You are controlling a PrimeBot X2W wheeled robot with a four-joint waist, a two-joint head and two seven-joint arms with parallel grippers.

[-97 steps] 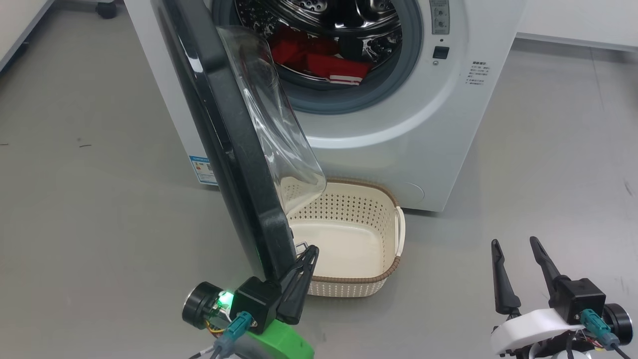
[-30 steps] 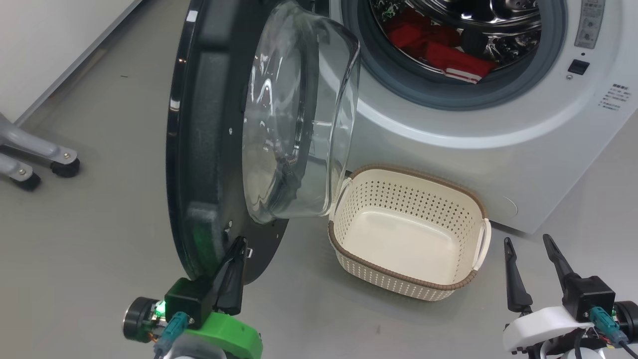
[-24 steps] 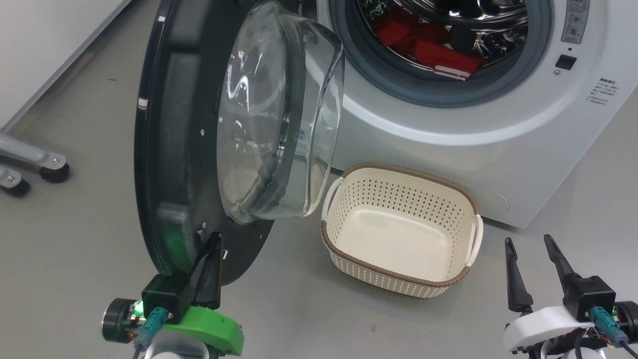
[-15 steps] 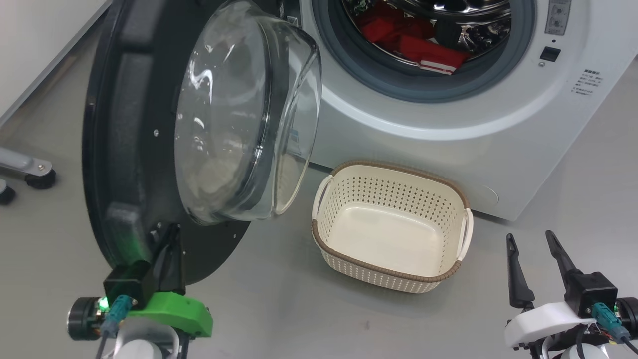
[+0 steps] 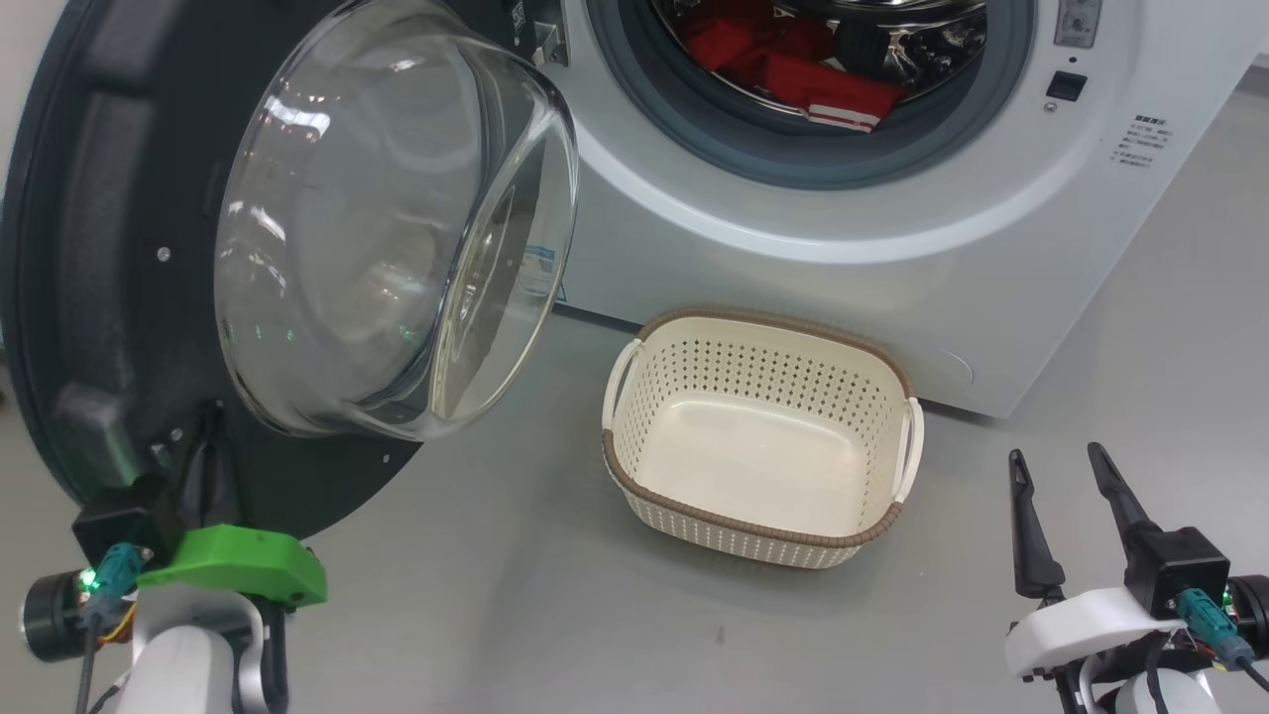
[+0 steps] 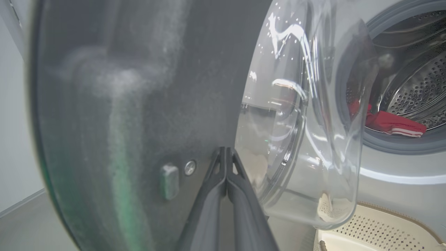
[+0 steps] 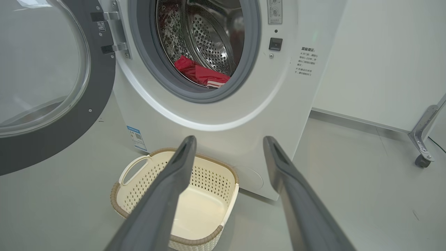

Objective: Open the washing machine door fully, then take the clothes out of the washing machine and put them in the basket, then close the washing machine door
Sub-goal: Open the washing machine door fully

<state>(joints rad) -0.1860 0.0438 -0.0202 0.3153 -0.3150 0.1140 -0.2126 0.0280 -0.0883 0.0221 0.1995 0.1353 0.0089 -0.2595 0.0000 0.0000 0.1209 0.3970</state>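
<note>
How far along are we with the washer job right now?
Done: the washing machine door stands wide open. In hand: the shut left gripper sits at its inner face, apparently pushing it the last bit. Left: the red clothes lie inside the washing machine, the basket is empty, the open right gripper is free; closing comes last.

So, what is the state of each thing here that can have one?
washing machine door: wide open, swung left.
washing machine: mouth of the drum uncovered.
clothes: lying inside the drum.
basket: upright on the floor, empty.
left gripper: shut, tips at the door's inner face.
right gripper: open, holding nothing.
</note>
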